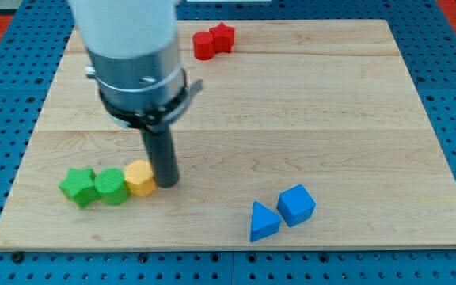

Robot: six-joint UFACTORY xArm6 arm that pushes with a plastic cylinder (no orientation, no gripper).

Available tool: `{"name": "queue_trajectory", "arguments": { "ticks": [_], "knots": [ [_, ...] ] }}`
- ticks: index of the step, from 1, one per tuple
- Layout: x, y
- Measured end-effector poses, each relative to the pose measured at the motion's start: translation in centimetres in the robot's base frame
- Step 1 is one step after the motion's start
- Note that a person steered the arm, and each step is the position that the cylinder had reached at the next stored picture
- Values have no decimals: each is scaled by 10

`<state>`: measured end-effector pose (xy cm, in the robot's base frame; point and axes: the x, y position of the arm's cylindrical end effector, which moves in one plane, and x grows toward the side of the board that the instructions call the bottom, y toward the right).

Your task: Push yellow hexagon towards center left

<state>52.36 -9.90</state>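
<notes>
Single arm over a wooden counter [307,119]. The tool is a plain rod with no jaws to part or close; its tip [167,184] rests touching the yellow hexagon [140,178] on that block's right side in the view. The hexagon lies near the view's bottom left, abutting a green cylinder [111,186] and green star [78,187] further left. Centre left lies above it, so a push from below appears needed.
</notes>
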Motion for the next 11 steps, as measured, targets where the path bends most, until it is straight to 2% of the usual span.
{"name": "queue_trajectory", "arguments": {
  "ticks": [1, 2, 3, 4, 5, 7, 9, 10, 11],
  "knots": [
    [28, -2],
    [62, 20],
    [36, -7],
    [-15, -29],
    [-13, -31],
    [27, -32],
    [-45, -68],
    [-40, -73],
    [-10, -75]
  ]
}}
